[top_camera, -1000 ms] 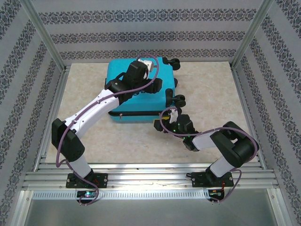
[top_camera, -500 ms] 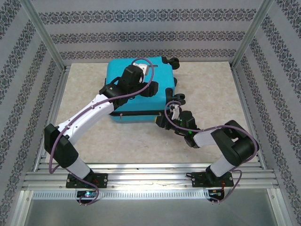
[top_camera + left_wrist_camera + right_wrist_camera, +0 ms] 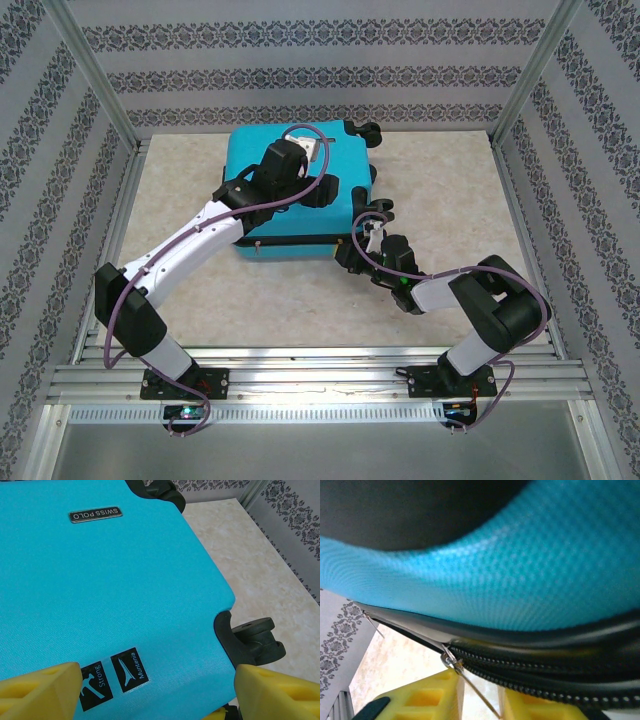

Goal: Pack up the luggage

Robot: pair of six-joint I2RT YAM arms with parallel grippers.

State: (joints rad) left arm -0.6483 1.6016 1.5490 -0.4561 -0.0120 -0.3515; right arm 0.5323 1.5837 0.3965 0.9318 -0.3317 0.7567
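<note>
Luggage [image 3: 245, 165], a small turquoise-blue hard-shell suitcase with black wheels, lies flat and closed toward the far middle of the pale marbled tabletop [image 3: 440, 200], its wheeled end pointing right. The left gripper [image 3: 157, 680] hangs just above the shell, its yellow fingertips [image 3: 45, 687] spread wide with nothing between them but the textured blue surface. From the left wrist you can read a dark oblong badge [image 3: 95, 514] saying SWISS POLO and two small black square labels [image 3: 112, 677] near the fingers, with one black corner wheel [image 3: 257, 640] just beyond the edge. The right gripper [image 3: 481, 700] sits low at the case's near right corner, tight against the black zipper seam [image 3: 545, 672]. A thin metal zipper pull [image 3: 470, 685] slants down between its yellow fingers [image 3: 430, 700], which stand close together; the view is so near and blurred that I cannot tell whether they actually pinch it.
</note>
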